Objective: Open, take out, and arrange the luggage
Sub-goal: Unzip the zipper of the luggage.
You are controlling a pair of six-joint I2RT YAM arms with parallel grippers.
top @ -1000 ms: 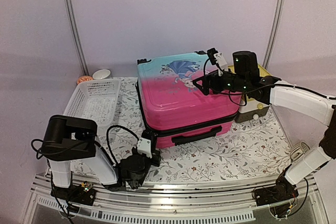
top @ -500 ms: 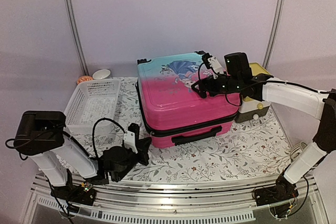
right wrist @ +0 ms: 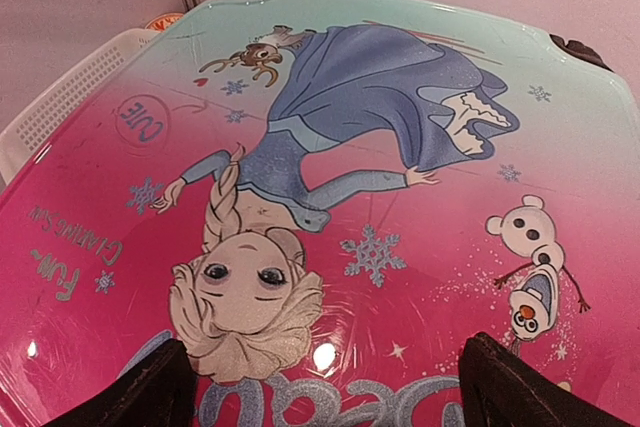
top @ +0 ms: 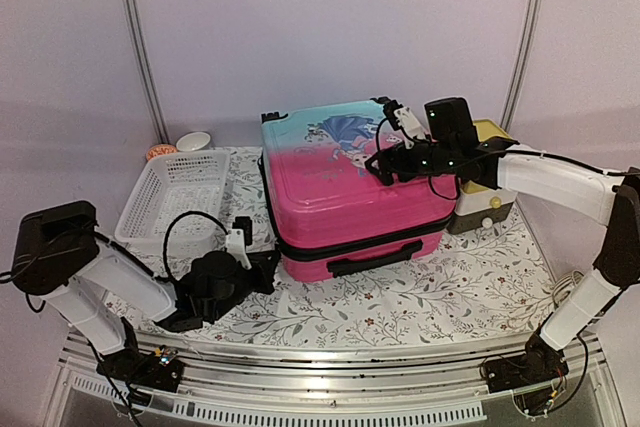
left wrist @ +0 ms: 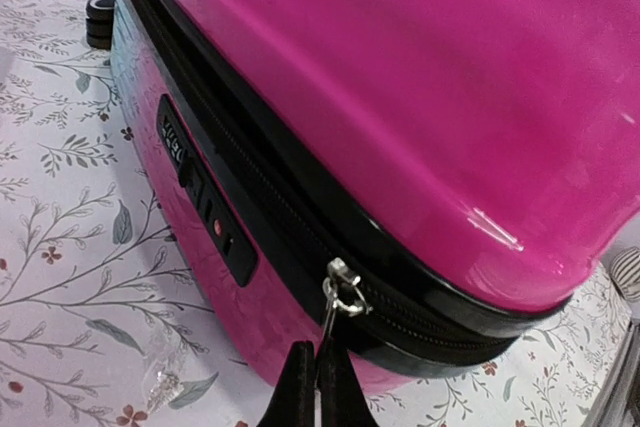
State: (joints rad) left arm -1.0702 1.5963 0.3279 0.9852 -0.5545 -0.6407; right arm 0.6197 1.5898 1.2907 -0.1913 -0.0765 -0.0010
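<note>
The luggage [top: 340, 182] lies flat and closed on the table, pink-to-turquoise with a princess print, with a black zipper band round its side. My left gripper [top: 262, 267] is at its front-left corner. In the left wrist view the luggage [left wrist: 400, 97] fills the frame and my left gripper [left wrist: 318, 362] is shut on the metal zipper pull [left wrist: 338, 297]. My right gripper [top: 383, 164] hovers low over the lid's right part. In the right wrist view it [right wrist: 320, 392] is open and empty, its fingers [right wrist: 130, 397] spread wide just above the printed lid [right wrist: 380, 147].
A white perforated basket [top: 175, 197] stands left of the luggage. A yellow-topped drawer box [top: 485, 202] sits behind my right arm. A small bowl [top: 193, 140] stands at the back left. A combination lock [left wrist: 205, 212] and a wheel [left wrist: 100, 17] show on the suitcase's side.
My left arm has swung to the left and its gripper has moved left round the front-left corner, holding the zipper pull. My right gripper has moved slightly lower over the lid.
</note>
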